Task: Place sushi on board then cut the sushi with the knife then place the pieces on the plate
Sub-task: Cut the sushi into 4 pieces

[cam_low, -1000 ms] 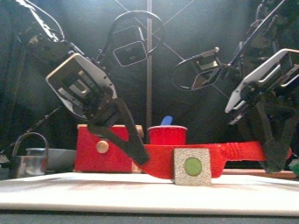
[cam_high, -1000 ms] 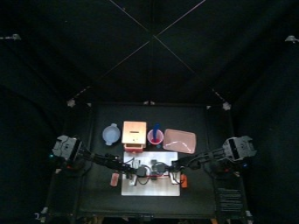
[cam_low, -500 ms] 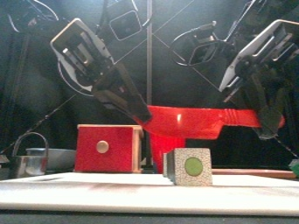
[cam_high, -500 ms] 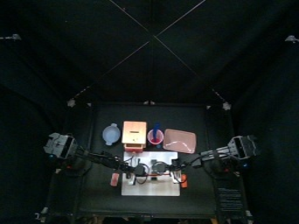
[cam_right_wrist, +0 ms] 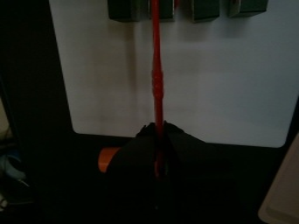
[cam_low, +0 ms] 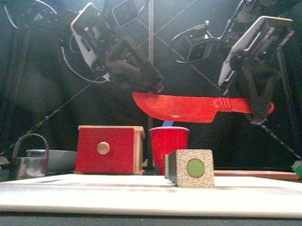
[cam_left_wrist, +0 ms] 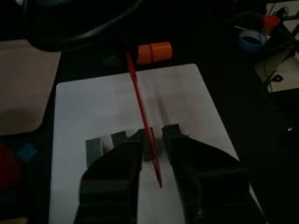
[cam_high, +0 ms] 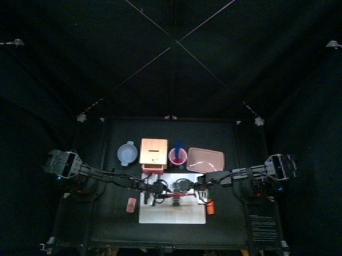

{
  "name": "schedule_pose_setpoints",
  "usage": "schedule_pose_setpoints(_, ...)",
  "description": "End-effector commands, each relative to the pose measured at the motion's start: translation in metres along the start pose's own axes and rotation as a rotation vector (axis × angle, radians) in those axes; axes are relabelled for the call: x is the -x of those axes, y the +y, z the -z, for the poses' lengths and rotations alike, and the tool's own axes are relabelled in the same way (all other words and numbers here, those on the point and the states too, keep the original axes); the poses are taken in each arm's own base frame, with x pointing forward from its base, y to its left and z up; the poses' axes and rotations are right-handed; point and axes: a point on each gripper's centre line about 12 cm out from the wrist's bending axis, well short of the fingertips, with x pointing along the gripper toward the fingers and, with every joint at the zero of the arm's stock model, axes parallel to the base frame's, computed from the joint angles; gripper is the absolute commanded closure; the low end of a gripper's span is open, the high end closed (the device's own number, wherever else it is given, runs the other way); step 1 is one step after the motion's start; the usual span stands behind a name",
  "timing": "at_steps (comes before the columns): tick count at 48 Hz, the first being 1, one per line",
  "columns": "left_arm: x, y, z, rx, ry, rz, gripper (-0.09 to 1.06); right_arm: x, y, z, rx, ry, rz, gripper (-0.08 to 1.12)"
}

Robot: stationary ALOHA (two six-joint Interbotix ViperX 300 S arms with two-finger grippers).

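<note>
A red toy knife [cam_low: 195, 107] hangs level above the white cutting board [cam_low: 106, 196]. My right gripper [cam_low: 250, 103] is shut on its handle [cam_right_wrist: 156, 131]. My left gripper [cam_low: 141, 82] is at the blade's tip, its jaws open on either side of the thin blade [cam_left_wrist: 142, 105]. On the board below sits the sushi roll [cam_low: 193, 168], a speckled end with a green centre facing the front. It shows as a row of dark blocks [cam_left_wrist: 126, 145] in the left wrist view, and under the knife [cam_right_wrist: 156, 9] in the right wrist view.
Behind the board stand the wooden box with a red drawer front [cam_low: 109, 149], the red cup [cam_low: 172, 145], the blue-grey bowl [cam_high: 126, 153] and the pink tray [cam_high: 206, 158]. A small metal pot [cam_low: 33, 161] is at the far left. Orange toys [cam_high: 131, 204] lie beside the board.
Both arms have raised the knife from table height to well above the sushi and levelled it. My left gripper, shut on the blade before, has let go of it.
</note>
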Motion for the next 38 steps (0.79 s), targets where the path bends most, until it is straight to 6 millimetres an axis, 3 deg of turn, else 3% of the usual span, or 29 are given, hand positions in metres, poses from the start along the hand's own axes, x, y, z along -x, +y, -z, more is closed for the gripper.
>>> schedule_pose_setpoints(1, 0.005, 0.003, -0.017, 0.007, -0.084, -0.007, 0.20, 0.018, 0.001, -0.006, -0.031, -0.050, -0.027, 0.91)
schedule_pose_setpoints(9, 0.015, 0.013, -0.030, 0.015, -0.157, -0.032, 0.17, 0.022, 0.001, 0.006, -0.099, -0.022, -0.080, 0.91)
schedule_pose_setpoints(16, 0.022, 0.028, -0.028, 0.029, -0.187, -0.069, 0.17, 0.027, 0.004, 0.020, -0.224, -0.026, -0.183, 0.91)
schedule_pose_setpoints(23, 0.024, 0.033, -0.024, 0.032, -0.213, -0.084, 0.17, 0.031, 0.006, 0.041, -0.522, -0.013, -0.313, 0.91)
schedule_pose_setpoints(32, 0.023, 0.034, -0.019, 0.029, -0.222, -0.085, 0.17, 0.039, 0.009, 0.074, -0.874, 0.003, -0.341, 0.91)
schedule_pose_setpoints(38, 0.022, 0.034, -0.012, 0.029, -0.202, -0.085, 0.17, 0.045, 0.013, 0.081, -1.096, -0.055, -0.368, 0.90)
